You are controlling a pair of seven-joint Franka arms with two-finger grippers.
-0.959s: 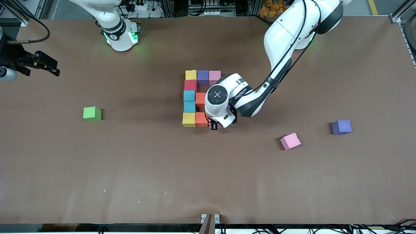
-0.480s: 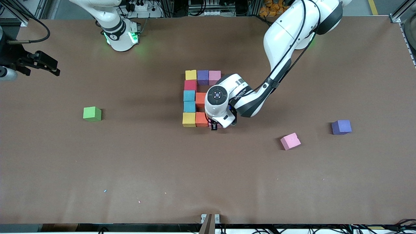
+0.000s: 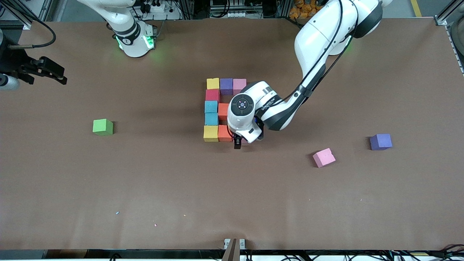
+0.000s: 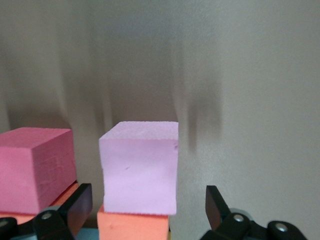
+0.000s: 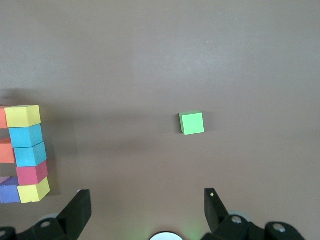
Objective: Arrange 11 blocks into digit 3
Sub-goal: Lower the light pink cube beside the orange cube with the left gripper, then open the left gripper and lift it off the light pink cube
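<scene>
Roughly ten blocks stand in the figure at mid-tabletop; my left arm hides part, so the count is unsure. A loose pink block and a purple block lie toward the left arm's end; I judge neither is needed. My right gripper waits, fingers apart, over the right arm's end. My left gripper is low, fingers apart astride the figure's nearest pink block, not gripping it.

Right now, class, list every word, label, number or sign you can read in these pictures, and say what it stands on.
None can be read.
Left arm: a line of dark print runs along its white wrist link, too small to read.
Blocks, green cube, table: no lettering, numbers or signs.
</scene>
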